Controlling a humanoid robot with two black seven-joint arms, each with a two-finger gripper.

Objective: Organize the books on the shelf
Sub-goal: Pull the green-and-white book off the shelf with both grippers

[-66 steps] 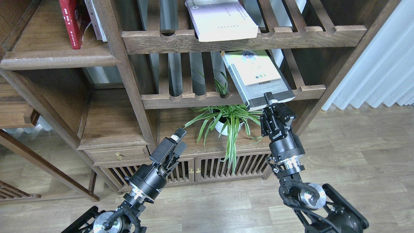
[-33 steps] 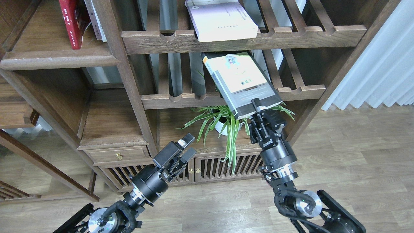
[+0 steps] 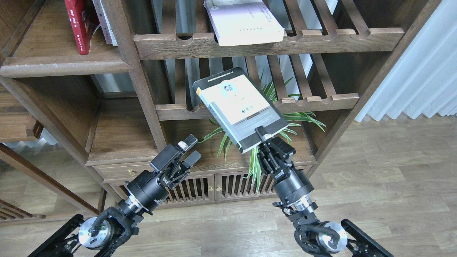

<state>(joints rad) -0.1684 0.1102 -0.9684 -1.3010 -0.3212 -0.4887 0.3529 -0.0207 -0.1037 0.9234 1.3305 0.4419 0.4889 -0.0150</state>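
Note:
My right gripper [image 3: 263, 135] is shut on the near edge of the black book with the cream-white panel [image 3: 240, 106] and holds it tilted in the air, in front of the middle slatted rack. The thick white-lilac book [image 3: 244, 22] lies on the upper slatted rack. The red book [image 3: 77, 25] stands upright on the solid dark-brown shelf [image 3: 64, 64] at the upper left, next to a white book [image 3: 105, 21]. My left gripper [image 3: 191, 149] is open and empty, low at the left of the held book.
A potted spider plant [image 3: 257, 142] sits behind the held book under the middle slatted rack [image 3: 321, 101]. A drawer [image 3: 128, 170] and slatted cabinet doors [image 3: 214, 187] are below. A white curtain [image 3: 421, 71] hangs at the right.
My right gripper has pulled the black book off the middle slatted rack and carried it left and down. My left arm has shifted left, its gripper still open.

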